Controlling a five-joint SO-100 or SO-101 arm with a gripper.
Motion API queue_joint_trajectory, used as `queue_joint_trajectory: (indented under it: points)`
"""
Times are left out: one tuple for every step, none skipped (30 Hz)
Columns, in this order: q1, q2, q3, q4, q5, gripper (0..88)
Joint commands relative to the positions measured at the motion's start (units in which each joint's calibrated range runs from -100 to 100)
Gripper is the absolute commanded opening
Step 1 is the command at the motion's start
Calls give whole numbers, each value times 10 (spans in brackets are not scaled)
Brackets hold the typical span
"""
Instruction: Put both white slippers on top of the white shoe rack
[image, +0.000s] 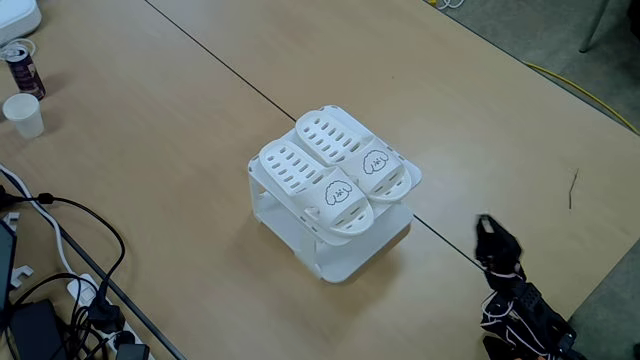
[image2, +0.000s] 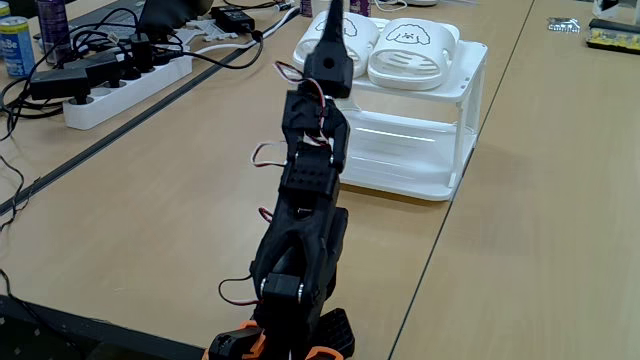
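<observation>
Tool (image: 486, 228) state unclear; 2 white slippers (image: 340, 172) atop 1 white shoe rack (image: 345, 255).

Arm (image2: 305, 190) raised, extended; claw (image: 487, 226) empty, state unclear

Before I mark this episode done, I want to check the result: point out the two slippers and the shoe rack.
left slipper (image: 300, 172), a fixed view, perforated heel part
right slipper (image: 372, 162), a fixed view, strap with drawn face
white shoe rack (image2: 455, 130), a fixed view, right side wall
</observation>
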Motion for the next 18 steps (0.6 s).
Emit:
queue_joint_trajectory:
  points:
    - [10, 0, -40, -155, 5, 7]
    - [26, 0, -43, -168, 5, 7]
    - [46, 0, -47, -177, 5, 7]
    - [66, 0, -49, -179, 5, 7]
    - [85, 0, -53, -182, 5, 7]
    - [100, 0, -53, -192, 5, 7]
    - [118, 0, -49, -224, 5, 7]
    - [127, 0, -47, -249, 5, 7]
    - [134, 0, -42, -278, 5, 7]
    - [141, 0, -33, -313, 5, 7]
    - [145, 0, -25, -352, 5, 7]
    - [145, 0, -20, -378, 5, 7]
    - [145, 0, -15, -402, 5, 7]
    - [145, 0, -8, -420, 5, 7]
    - [141, 0, 1, -438, 5, 7]
    - [138, 0, 20, -460, 5, 7]
    - [136, 0, 38, -480, 5, 7]
    - [129, 1, 61, -510, 5, 7]
